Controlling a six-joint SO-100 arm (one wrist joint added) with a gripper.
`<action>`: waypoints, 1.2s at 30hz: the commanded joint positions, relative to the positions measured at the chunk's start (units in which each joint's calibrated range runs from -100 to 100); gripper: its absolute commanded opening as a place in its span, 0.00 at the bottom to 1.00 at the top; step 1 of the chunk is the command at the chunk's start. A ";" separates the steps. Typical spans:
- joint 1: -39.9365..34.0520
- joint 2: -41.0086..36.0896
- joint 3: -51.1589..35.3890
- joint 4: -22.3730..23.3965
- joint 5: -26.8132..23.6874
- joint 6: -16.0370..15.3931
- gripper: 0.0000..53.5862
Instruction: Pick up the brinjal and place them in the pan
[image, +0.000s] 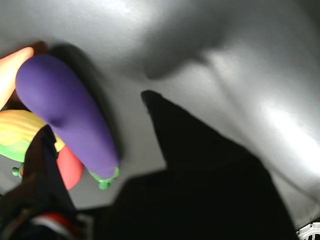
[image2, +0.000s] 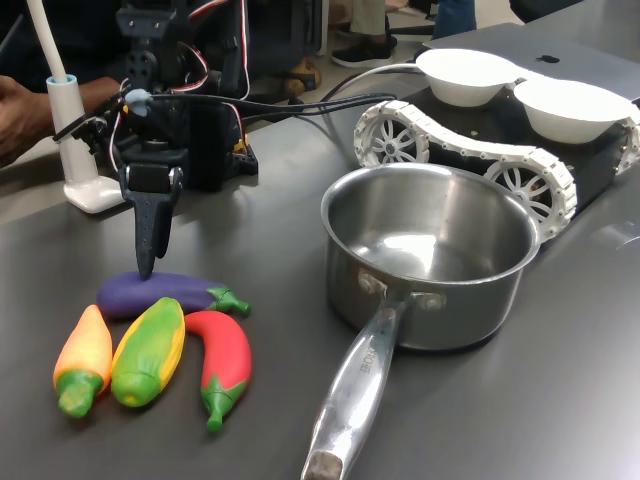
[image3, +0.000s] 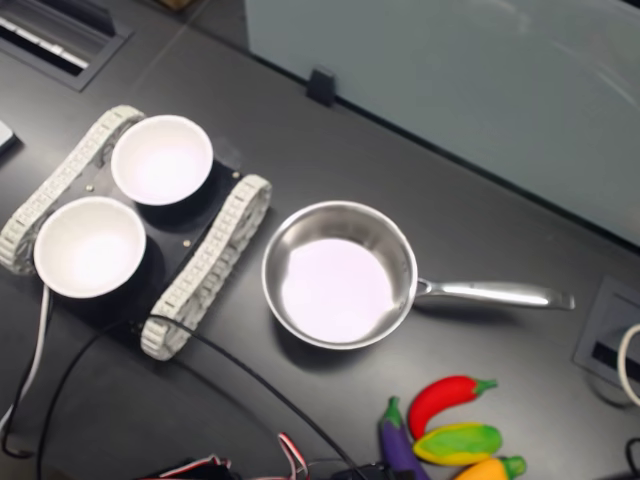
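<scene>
Evidently the reach is under way and nothing has been lifted. In the first exterior view the gripper (image2: 146, 262) points steeply down, its dark tip just above or touching the top of the brinjal (image2: 165, 294), which lies flat on the table (image2: 280, 210) with its green stem toward the pan (image2: 430, 255). Whether the tip actually touches cannot be told. From that side the fingers look like one closed blade, but the wrist view shows one dark finger (image: 200, 165) well apart from the brinjal (image: 70, 115) on one side and another dark part at the other side near the corn (image: 17, 132). So the jaws are partly open; they grip nothing.

The brinjal sits at the back of a tight row: the corn (image2: 150, 350) and red chilli (image2: 225, 360) lie just in front of it, touching or nearly so, with an orange-yellow piece (image2: 85, 358) at the first exterior view's left. The pan stands empty, well apart, handle toward the camera; the second exterior view shows its bowl (image3: 338, 272) bare.

Next, by this reading, the jaws need to straddle the brinjal across its narrow width and come down without catching the corn, then close, lift and carry it over the rim. The smooth rounded body could slip or roll if pinched off centre.
</scene>
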 joint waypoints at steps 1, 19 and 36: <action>1.54 -2.65 -4.68 -1.96 -0.15 0.66 0.58; -2.13 2.67 -9.86 -3.93 -0.20 0.66 0.58; -4.20 11.44 -13.04 -4.61 -0.44 0.49 0.58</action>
